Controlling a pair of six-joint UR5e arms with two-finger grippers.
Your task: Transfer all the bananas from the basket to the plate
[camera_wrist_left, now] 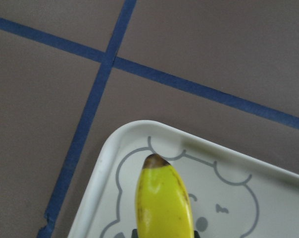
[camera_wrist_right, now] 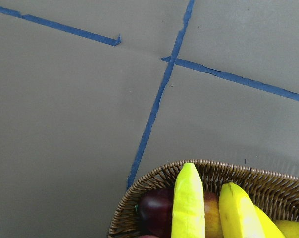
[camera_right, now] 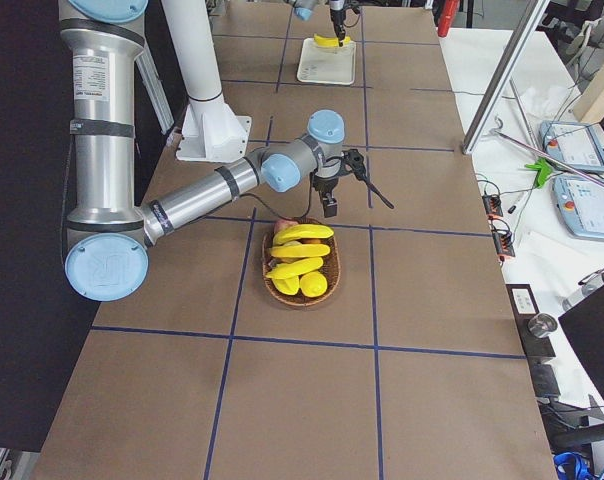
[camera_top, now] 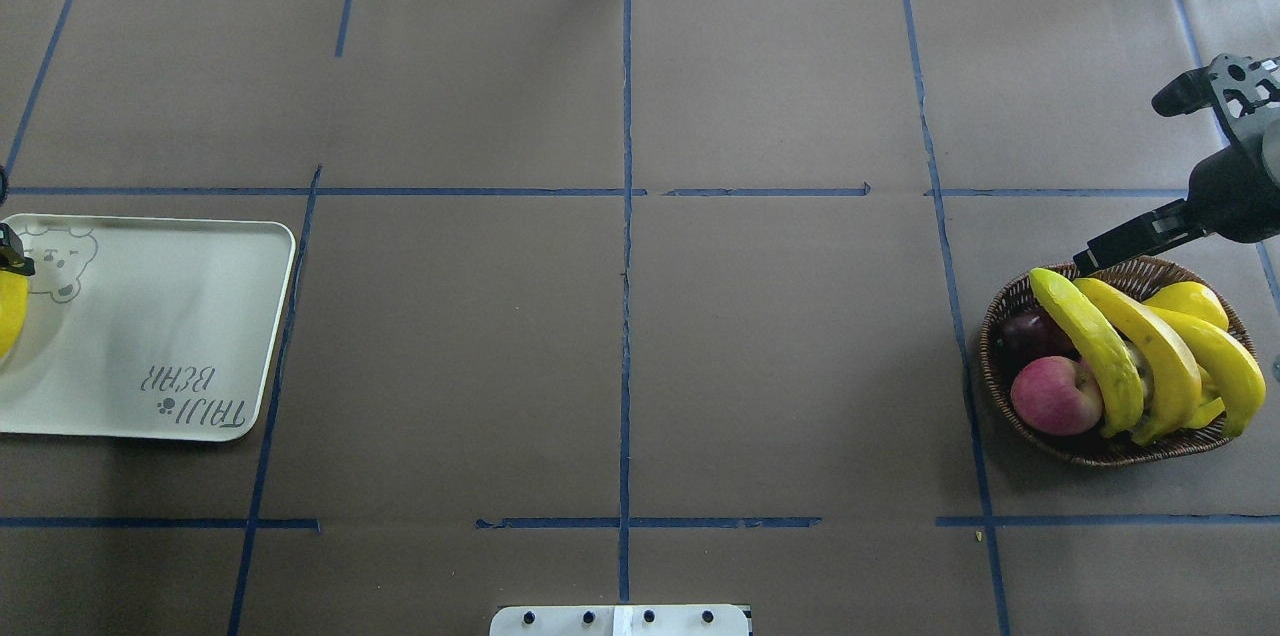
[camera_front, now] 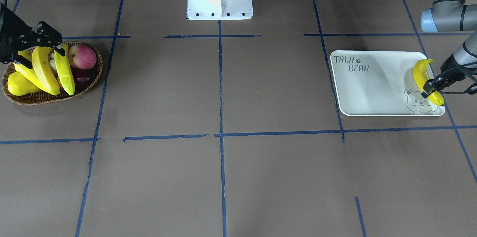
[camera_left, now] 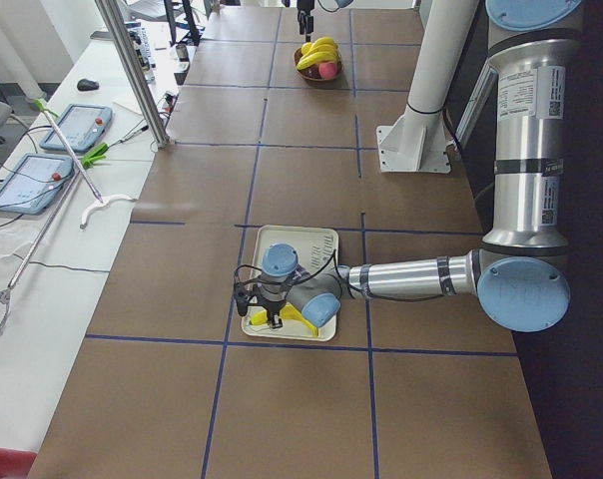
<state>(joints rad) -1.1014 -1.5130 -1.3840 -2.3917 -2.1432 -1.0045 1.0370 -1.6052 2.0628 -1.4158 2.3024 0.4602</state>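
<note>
Three bananas (camera_front: 44, 69) in basket (camera_front: 37, 99); one seemingly on plate (camera_front: 372, 88).

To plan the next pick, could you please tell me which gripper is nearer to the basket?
Right. The right gripper hovers at the basket's rim, jaws wide open; the left gripper is far across the table, closed on a banana at the plate.

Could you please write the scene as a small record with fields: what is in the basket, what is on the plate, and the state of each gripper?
in the basket: three bananas, a pink apple, a dark fruit, a yellow pear
on the plate: one banana, at the bear-drawing end
left gripper: seems shut on that banana
right gripper: open, by the basket's rim, holds nothing
</note>
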